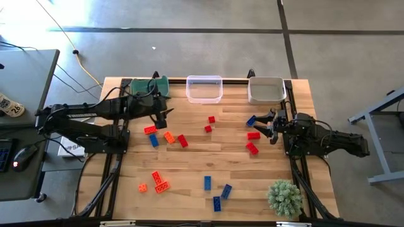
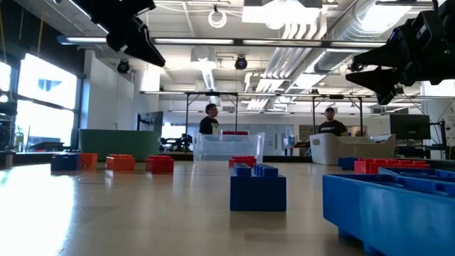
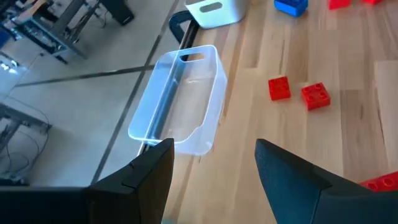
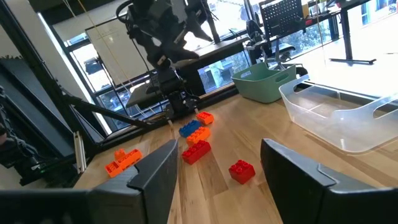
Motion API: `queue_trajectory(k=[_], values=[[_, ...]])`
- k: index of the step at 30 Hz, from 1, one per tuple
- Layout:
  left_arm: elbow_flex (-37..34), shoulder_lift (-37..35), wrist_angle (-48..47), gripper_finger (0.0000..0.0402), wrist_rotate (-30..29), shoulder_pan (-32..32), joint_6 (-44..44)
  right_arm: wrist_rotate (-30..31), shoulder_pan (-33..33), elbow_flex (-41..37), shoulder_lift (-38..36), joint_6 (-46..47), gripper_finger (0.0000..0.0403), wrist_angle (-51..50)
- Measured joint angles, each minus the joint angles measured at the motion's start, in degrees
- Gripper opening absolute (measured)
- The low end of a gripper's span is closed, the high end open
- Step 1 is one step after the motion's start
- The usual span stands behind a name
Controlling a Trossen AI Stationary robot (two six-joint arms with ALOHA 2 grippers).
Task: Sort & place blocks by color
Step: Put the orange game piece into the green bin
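Note:
Red, orange and blue blocks lie scattered flat on the wooden table. One cluster, among them an orange block and a blue block, lies at the left. Two small red blocks lie in the middle. My left gripper hangs open above the table near the left cluster and the green bin, nothing between its fingers. My right gripper stands open at the right beside a blue block and a red block, touching neither.
A green bin, a clear bin and a grey bin stand in a row along the far edge. A green plant stands at the near right corner. Blue blocks lie near the front edge. People stand in the room behind.

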Motion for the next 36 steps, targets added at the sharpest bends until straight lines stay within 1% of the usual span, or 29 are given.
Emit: queue_trajectory(k=[5, 11, 16, 22, 29, 33, 36], values=[[0.0, 1.6, -2.5, 0.0214, 7.0, -0.7, 7.2, 0.0, 0.0, 0.0, 0.0, 0.0, 0.0217, 0.0], [0.0, 3.6, -6.7, 0.0214, 11.3, -4.0, 7.8, 0.0, 0.0, 0.0, 0.0, 0.0, 0.0217, 0.0], [0.0, 6.4, -10.8, 0.0214, 11.8, -7.6, 9.4, 0.0, 0.0, 0.0, 0.0, 0.0, 0.0217, 0.0], [0.0, 11.6, -11.9, 0.0214, 11.9, -10.5, 9.6, 0.0, 0.0, 0.0, 0.0, 0.0, 0.0217, 0.0], [0.0, 17.8, -12.2, 0.0214, 12.0, -11.5, 12.0, 0.0, 0.0, 0.0, 0.0, 0.0, 0.0217, 0.0], [0.0, 19.8, -13.3, 0.0214, 14.2, -11.5, 12.0, 0.0, 0.0, 0.0, 0.0, 0.0, 0.0217, 0.0], [0.0, 21.2, -14.9, 0.0213, 14.6, -11.5, 12.2, 0.0, 0.0, 0.0, 0.0, 0.0, 0.0217, 0.0]])
